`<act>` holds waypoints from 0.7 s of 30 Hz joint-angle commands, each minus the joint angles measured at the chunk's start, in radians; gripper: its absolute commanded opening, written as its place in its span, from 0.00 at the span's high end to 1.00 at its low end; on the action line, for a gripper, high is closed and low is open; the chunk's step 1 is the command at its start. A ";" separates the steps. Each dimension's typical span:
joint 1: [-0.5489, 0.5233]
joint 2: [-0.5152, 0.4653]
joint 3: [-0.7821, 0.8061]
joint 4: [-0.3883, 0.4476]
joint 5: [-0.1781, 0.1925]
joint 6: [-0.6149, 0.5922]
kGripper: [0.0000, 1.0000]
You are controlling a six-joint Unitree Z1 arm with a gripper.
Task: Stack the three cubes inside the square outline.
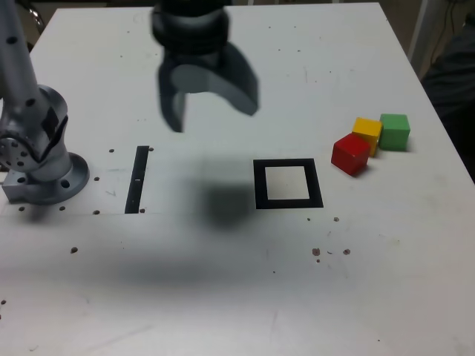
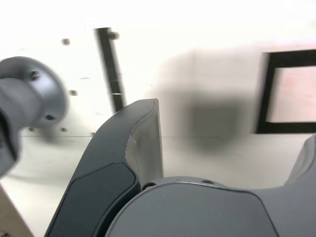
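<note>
The exterior view looks down steeply from in front of the table (image 1: 386,297), taking in the gripper (image 1: 211,111) from above. The wrist view, somewhat blurred, looks down past the gripper (image 2: 232,143), close. Both share the square (image 1: 288,184) (image 2: 289,94), strip (image 1: 137,178) (image 2: 111,69) and base (image 1: 44,170) (image 2: 29,98).

A silver-grey metal arm column (image 1: 18,70) rises from a round flanged grey base (image 1: 46,178) studded with dark screws, with a black insert at its joint. The dark grey gripper (image 1: 210,100) has a black ribbed collar and broad, curved, smooth-faced jaws
</note>
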 commanded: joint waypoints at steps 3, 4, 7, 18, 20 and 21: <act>0.013 0.081 -0.115 0.037 0.006 0.032 0.00; 0.017 0.098 -0.139 0.044 0.006 0.040 0.00; 0.038 0.146 -0.208 0.065 0.009 0.067 0.00; 0.141 0.311 -0.454 0.145 0.019 0.193 0.00; 0.152 0.345 -0.496 0.159 0.021 0.215 0.00; 0.156 0.362 -0.517 0.164 0.021 0.225 0.00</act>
